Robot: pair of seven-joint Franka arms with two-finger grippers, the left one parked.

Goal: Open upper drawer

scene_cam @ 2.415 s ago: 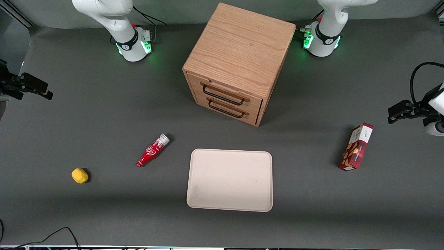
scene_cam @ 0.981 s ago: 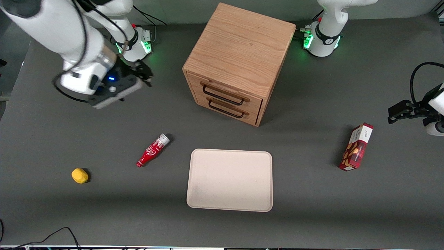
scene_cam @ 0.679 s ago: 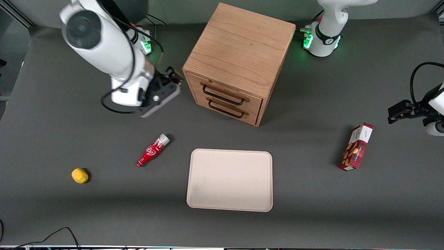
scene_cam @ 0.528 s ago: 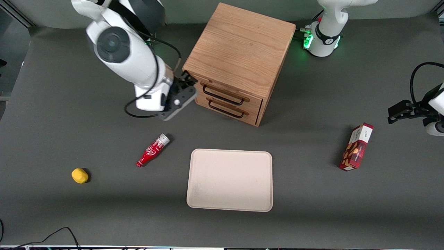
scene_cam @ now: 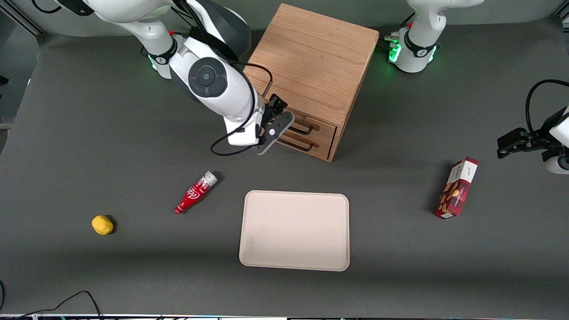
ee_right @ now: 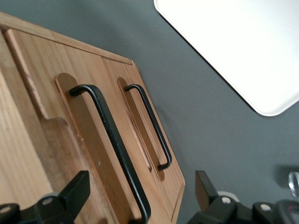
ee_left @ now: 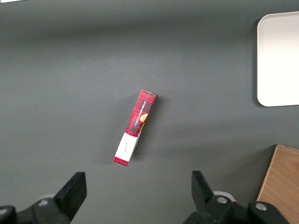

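The oak cabinet (scene_cam: pixel 311 58) stands in the middle of the table, farther from the front camera than the tray. Its upper drawer (scene_cam: pixel 323 126) is shut, flush with the lower drawer (scene_cam: pixel 321 145). My right gripper (scene_cam: pixel 280 116) hangs in front of the drawer fronts and hides much of them. In the right wrist view the upper drawer's black wire handle (ee_right: pixel 113 140) runs between my open fingers (ee_right: pixel 78 186), and the gripper (ee_right: pixel 141 183) does not touch it. The lower handle (ee_right: pixel 150 126) lies beside it.
A cream tray (scene_cam: pixel 294 230) lies nearer the front camera than the cabinet and shows in the right wrist view (ee_right: pixel 243 42). A red bottle (scene_cam: pixel 195 192) and a yellow lump (scene_cam: pixel 102 224) lie toward the working arm's end. A red snack box (scene_cam: pixel 457 188) stands toward the parked arm's end.
My right arm has swung in from its end of the table to the front of the cabinet. The drawers have not moved.
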